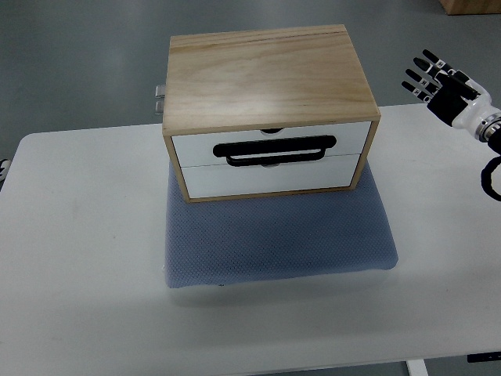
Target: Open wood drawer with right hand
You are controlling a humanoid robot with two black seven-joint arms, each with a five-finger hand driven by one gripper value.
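Note:
A wooden box (270,74) with two white drawer fronts stands on a blue-grey mat (274,239) on the white table. The upper drawer (270,139) carries a black bar handle (275,146); the lower drawer (270,176) has a second black handle (275,160) right under it. Both drawers sit flush and closed. My right hand (430,74) hovers at the far right, above the table's back edge, well apart from the box. Its fingers are spread and hold nothing. The left hand does not show.
The white table (78,235) spreads around the mat, with its front edge near the bottom of the view. A small metal hinge part (159,98) sticks out behind the box at its left. A black cable loop (491,176) hangs at the right edge.

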